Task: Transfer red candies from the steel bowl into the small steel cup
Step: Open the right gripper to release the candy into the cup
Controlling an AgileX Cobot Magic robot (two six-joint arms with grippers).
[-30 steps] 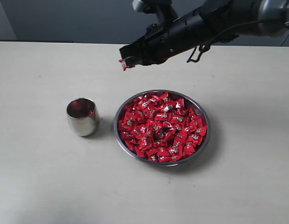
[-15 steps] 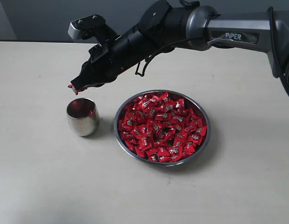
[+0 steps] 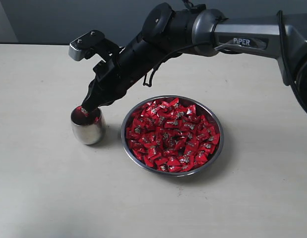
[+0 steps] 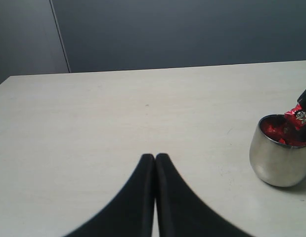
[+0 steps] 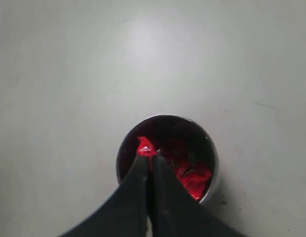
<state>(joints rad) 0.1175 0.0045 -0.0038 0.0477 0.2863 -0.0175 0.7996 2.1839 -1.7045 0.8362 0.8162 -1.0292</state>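
Off to the left, outside the exterior view, the left gripper (image 4: 155, 158) is held over the surface (image 4: 93, 123), its jaws pressed together with nothing between them. Next comes the cup (image 3: 88, 130), upright, with a few candies (image 5: 195, 173) already inside. At its mouth now sits the right gripper (image 3: 85, 110), jaws clamped on one candy (image 5: 144, 147). Half a second ago it hovered above the rim, and a second ago it was up beyond the bowl (image 3: 124, 130). Just right of the cup, the bowl rests unmoved, heaped with candies.
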